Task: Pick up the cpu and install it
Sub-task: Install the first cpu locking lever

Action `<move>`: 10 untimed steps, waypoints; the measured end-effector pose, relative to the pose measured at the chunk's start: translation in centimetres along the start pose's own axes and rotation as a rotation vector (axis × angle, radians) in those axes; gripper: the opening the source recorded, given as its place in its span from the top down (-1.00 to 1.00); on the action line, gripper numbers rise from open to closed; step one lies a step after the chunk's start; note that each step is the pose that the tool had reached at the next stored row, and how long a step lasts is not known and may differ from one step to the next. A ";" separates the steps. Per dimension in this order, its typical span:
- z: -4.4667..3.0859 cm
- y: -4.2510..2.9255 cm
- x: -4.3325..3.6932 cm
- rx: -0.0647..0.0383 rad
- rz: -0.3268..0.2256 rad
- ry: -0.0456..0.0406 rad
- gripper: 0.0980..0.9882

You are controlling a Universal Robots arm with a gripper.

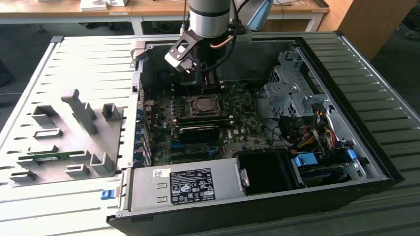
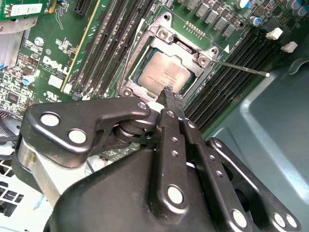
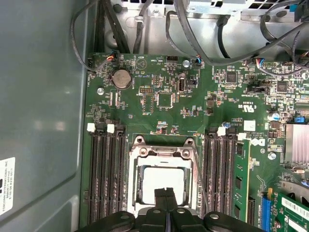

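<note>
In the exterior view the cpu (image 1: 202, 103) lies just beneath your gripper (image 1: 200, 91), in the second wrist view the jaws are pressed together, empty, at its edge, and in the first wrist view it sits framed in the socket (image 3: 137, 153), so touch lightly, squarely

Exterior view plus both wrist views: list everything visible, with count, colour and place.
cpu: one, silver-grey, lying in the socket.
socket: one, silver metal frame, on the motherboard.
motherboard: one, green, inside the case.
memory slots: two banks, black, either side of the socket.
case: one, black, open on top.
fixture tray: one, grey, at the exterior view's left.
gripper: one, black, shut, tips over the cpu.
</note>
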State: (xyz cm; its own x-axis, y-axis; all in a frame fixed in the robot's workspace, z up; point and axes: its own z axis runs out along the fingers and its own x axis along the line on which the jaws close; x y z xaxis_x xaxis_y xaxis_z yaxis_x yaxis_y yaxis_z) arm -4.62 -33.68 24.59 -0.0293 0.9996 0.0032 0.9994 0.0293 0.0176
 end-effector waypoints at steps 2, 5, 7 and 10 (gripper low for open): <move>-0.05 0.00 0.00 0.000 0.000 0.0000 0.98; -0.10 0.00 0.00 0.000 0.000 -0.0001 0.98; -0.15 0.00 0.00 0.000 0.000 -0.0001 0.98; -0.21 0.00 0.00 0.000 0.000 0.0000 0.98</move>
State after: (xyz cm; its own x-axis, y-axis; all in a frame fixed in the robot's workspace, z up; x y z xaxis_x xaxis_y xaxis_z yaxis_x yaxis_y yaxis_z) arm -4.62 -33.68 24.80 -0.0293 0.9996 0.0032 0.9994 0.0293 0.0176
